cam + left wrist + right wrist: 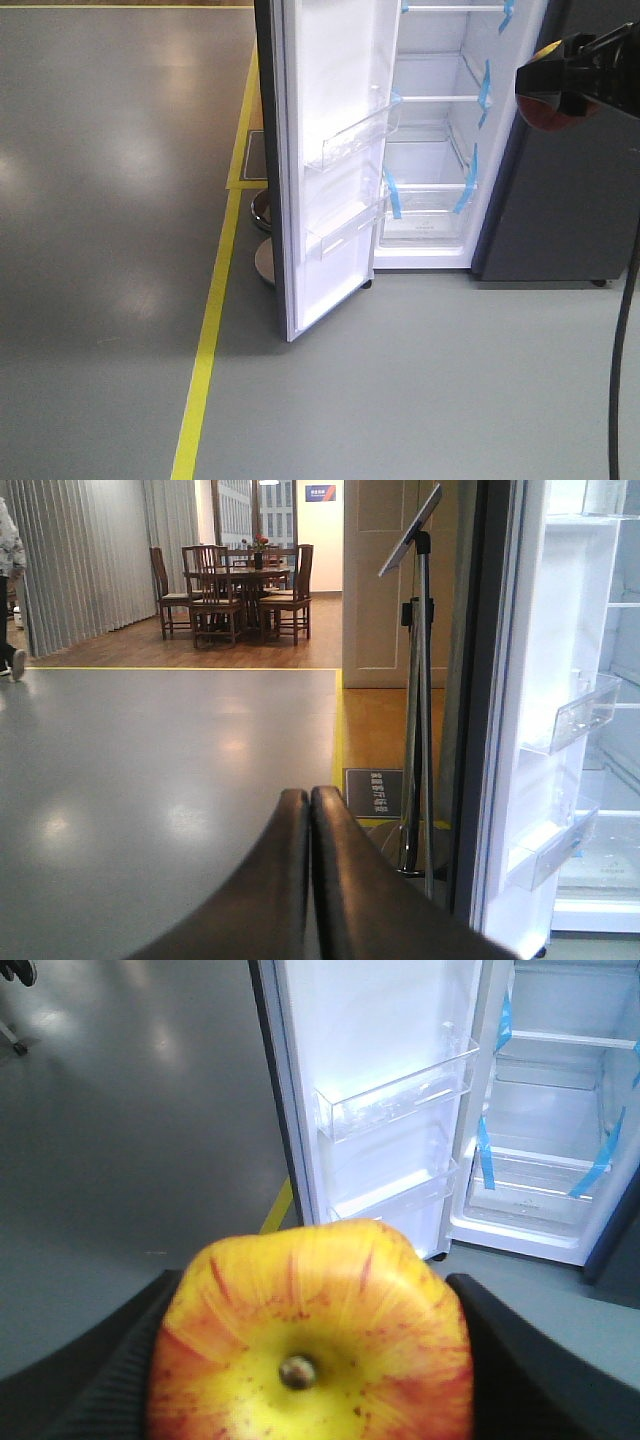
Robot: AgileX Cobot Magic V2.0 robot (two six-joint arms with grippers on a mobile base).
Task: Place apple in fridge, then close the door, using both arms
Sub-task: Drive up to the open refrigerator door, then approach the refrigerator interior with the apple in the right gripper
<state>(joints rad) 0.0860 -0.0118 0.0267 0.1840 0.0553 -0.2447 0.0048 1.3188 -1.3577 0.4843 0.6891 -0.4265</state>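
The red and yellow apple [312,1345] fills the bottom of the right wrist view, stem end facing the camera, with my right gripper [312,1360] shut on it from both sides. In the front view the same apple [545,100] hangs at the upper right edge, in front of the fridge [540,200]. The fridge stands open, showing its white interior [430,160] with glass shelves and blue tape. Its door [335,150] swings out to the left, with clear bins on the inside. My left gripper [309,802] is shut and empty, left of the door [520,730].
A slanted sign board on a pole [418,680] stands just left of the door. A yellow floor line [210,330] runs along the grey floor. A dining table with chairs [235,595] stands far back.
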